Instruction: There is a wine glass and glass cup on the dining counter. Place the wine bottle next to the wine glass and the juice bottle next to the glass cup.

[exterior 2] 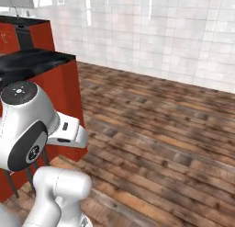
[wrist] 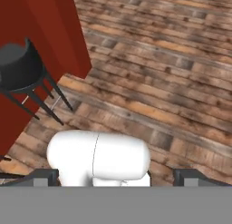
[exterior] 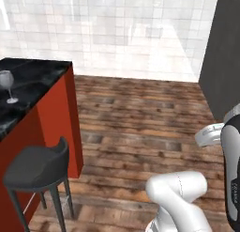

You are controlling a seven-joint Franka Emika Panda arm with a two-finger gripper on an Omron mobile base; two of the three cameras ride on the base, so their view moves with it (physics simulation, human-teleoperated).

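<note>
Closest to the lens in hand view, two dark finger tips sit far apart at the bottom corners, so the gripper [wrist: 116, 175] is wide open w/ nothing between the tips. Beyond it: wood-plank floor [wrist: 172, 60], brown w/ darker and orange patches, running to a white tiled wall [exterior: 117, 24] in left base view. Dining counter [exterior: 33, 81] stands at left, black white-veined marble top on plain red panel base, its end corner facing the open floor. Wine glass [exterior: 7, 86] stands upright on that top, near the left edge of the pic, well apart from the arm. Dark bar stool [exterior: 37, 167] w/ low curved back sits just beside the red panel; seen from above in hand view too. Dark grey tall panel [exterior: 222, 57] at right. Red cabinets [exterior 2: 27, 35] further back in right base view.
</note>
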